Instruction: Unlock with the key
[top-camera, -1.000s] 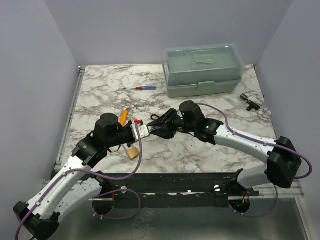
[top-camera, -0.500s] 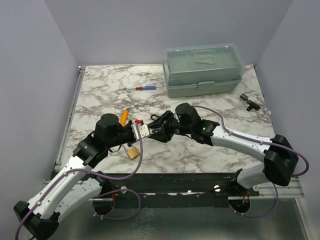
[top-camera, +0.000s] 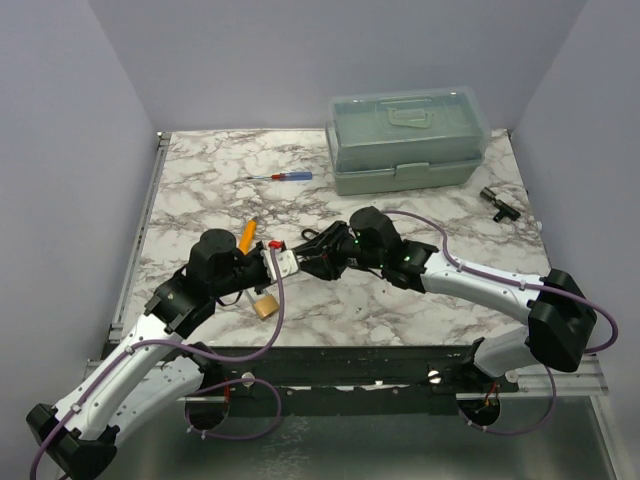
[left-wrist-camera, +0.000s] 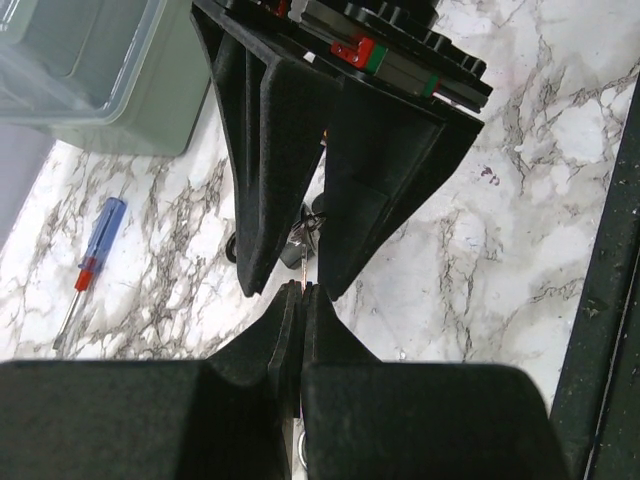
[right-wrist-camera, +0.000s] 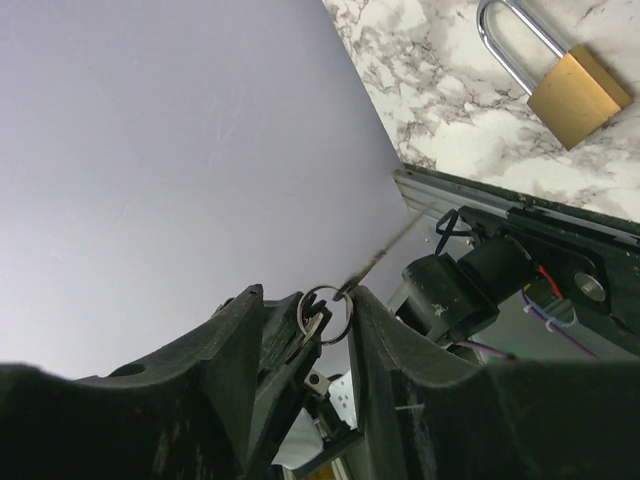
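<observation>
Left gripper (left-wrist-camera: 302, 300): clamping key (right-wrist-camera: 385, 255) above near-left part of desk (top-camera: 420, 300). Right gripper (right-wrist-camera: 305, 298): fingers apart, having edged slightly leftward, now straddling key. Padlock (top-camera: 265, 306): lying untouched by near edge. Handover seeming imminent.

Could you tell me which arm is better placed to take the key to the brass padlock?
Probably the left: left gripper is shut on the key, and the brass padlock lies beside that arm; right gripper only straddles it.
</observation>
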